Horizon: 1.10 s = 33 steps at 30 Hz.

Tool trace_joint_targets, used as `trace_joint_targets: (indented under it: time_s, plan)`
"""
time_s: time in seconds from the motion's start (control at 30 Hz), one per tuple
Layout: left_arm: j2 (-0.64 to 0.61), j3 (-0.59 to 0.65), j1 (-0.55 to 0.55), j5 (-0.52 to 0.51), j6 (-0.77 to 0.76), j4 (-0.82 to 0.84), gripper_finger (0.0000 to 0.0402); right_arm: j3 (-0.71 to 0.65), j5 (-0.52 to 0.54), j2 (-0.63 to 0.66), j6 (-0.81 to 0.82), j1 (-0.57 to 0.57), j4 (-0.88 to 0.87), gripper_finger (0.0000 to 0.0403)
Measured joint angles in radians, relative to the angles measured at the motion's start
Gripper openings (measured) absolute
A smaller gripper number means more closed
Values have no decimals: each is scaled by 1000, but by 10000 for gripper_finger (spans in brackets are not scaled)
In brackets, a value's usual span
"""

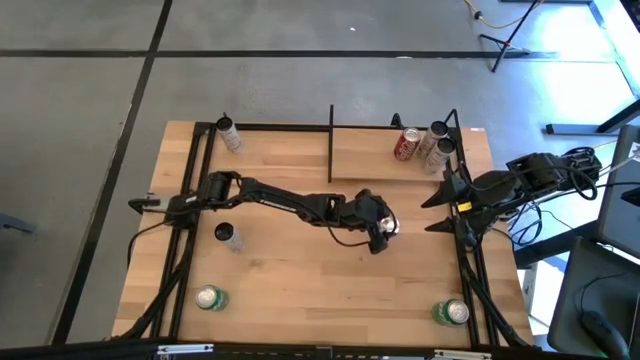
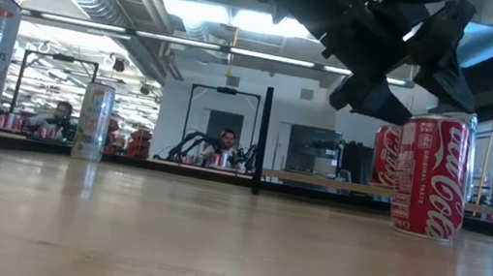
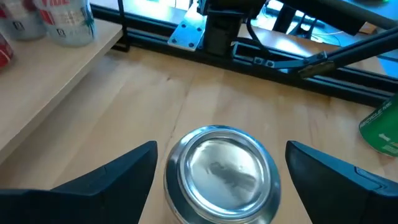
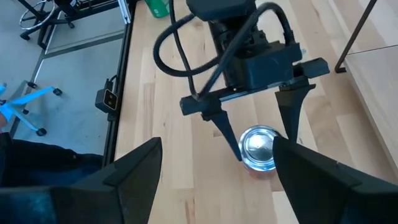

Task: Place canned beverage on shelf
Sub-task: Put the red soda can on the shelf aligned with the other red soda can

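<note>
The left gripper [image 1: 386,232] hung open astride an upright Coca-Cola can [image 3: 222,174] at table centre, the shelf [image 1: 375,158] at one o'clock; centring before closing seemed wise.

grey concrete floor [image 1: 80,150], ceiling lights [image 2: 197,13]

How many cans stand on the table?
8 cans: three on the shelf, one at the left gripper, two left, two green at front corners; others may hide.
</note>
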<state>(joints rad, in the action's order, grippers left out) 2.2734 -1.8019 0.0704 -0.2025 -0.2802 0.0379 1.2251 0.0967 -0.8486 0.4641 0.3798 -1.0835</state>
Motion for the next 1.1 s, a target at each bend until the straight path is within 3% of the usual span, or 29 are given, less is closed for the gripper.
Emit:
trace_joint_targets:
  time_s: [0.37,0.53,0.63,0.9,1.1]
  plan:
    - [-17,0,0,-19,-5,5,341,-21,0,0,-4,0,2,289]
    - [-36,-18,0,81,-25,20,341,-30,-20,0,2,0,10,289]
    - [-34,-22,0,90,-32,47,342,-30,-38,0,3,0,36,289]
    - [-34,-25,-13,62,-38,108,394,-30,-39,0,3,0,40,289]
    - [-34,-25,7,59,-84,48,391,-30,-36,0,2,0,33,289]
